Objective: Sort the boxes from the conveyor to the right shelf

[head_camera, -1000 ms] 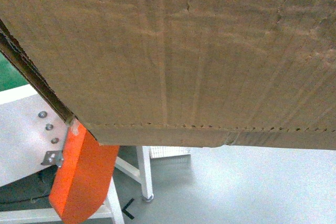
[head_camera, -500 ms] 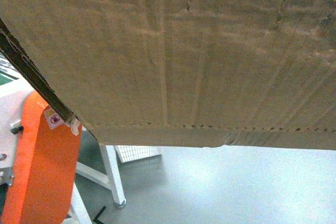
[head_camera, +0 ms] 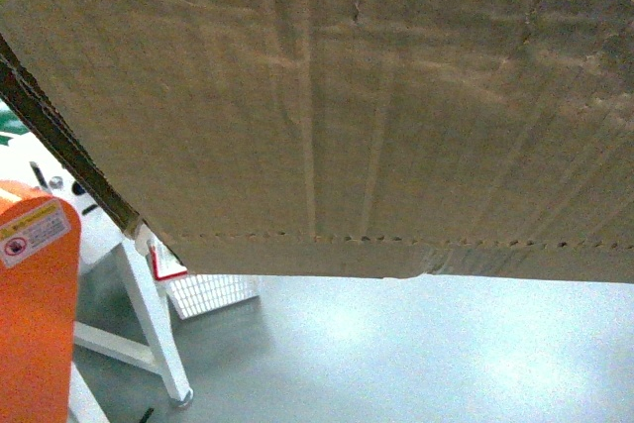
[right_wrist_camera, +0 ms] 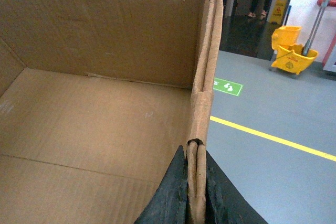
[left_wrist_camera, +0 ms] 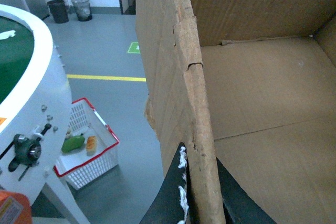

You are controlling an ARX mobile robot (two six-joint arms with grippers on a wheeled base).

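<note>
- One cardboard box (head_camera: pixel 327 106) fills the head view from about 9 o'clock round to 3 o'clock, its creased brown wall tilted, with a dotted fold line near its lower edge; grey floor (head_camera: pixel 396 354) shows beneath it.
- Its open inside shows in both wrist views, with a bare flat bottom panel (right_wrist_camera: pixel 89 129) and ragged torn top edges.
- At 9 o'clock of the left wrist view stands the conveyor (left_wrist_camera: pixel 31 98), a green belt inside a wide white rim with bolts; the box is apart from it, held up in the air between the two arms.
- An orange housing (head_camera: pixel 35 314) with a warning sticker sits at 8 o'clock in the head view, beside a white frame leg (head_camera: pixel 154 319).
- A white basket with a red rim (left_wrist_camera: pixel 86 148) rests on the floor below the conveyor rim, holding small items too small to name.
- A yellow mop bucket (right_wrist_camera: pixel 291 51) stands at 2 o'clock in the right wrist view, past a yellow floor line (right_wrist_camera: pixel 273 139).
- At 6 o'clock of its own view, the left gripper (left_wrist_camera: pixel 197 198) has its black jaws clamped on the box's left wall, one finger on each face.
- The right gripper (right_wrist_camera: pixel 194 192) is likewise closed on the doubled right wall.
</note>
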